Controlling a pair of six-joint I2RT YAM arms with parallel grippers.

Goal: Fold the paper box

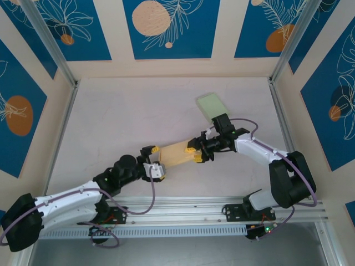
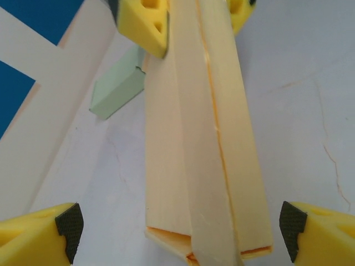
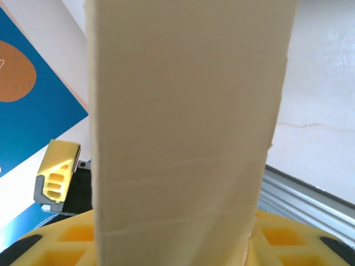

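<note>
The paper box (image 1: 176, 154) lies a little below the middle of the overhead frame, held above the pale, matte worktop (image 1: 122, 122). It is a long, flattened sleeve of buff card, running from lower left to upper right between the two arms.

In the left wrist view the paper box (image 2: 199, 155) shows smooth panels that overlap along a lengthwise crease. A darker orange seam runs down the middle, and the near end gapes slightly, so the layers of card can be seen.

The left pincer (image 1: 154, 160) is spread wide around the box's lower-left end. In its own camera, the left pincer (image 2: 180, 227) has yellow fingertips with black textured pads (image 2: 69, 224) in the bottom corners of the frame, and bare worktop lies between each pad and the card.

The right pincer (image 1: 195, 153) is clenched on the box's upper-right end. From the right wrist, the box (image 3: 188, 111) rises as a broad, faintly creased slab out of the yellow, honeycomb-moulded fingers of the right pincer (image 3: 175, 244). The card hides the contact itself, so the grip looks firm rather than certain.

A pale green carton (image 1: 212, 105), flat and rectangular, lies well apart toward the upper right, its folded edge visible in the left wrist view (image 2: 116, 94). Fine hairline cracks mark the worktop's surface (image 2: 321, 149).
</note>
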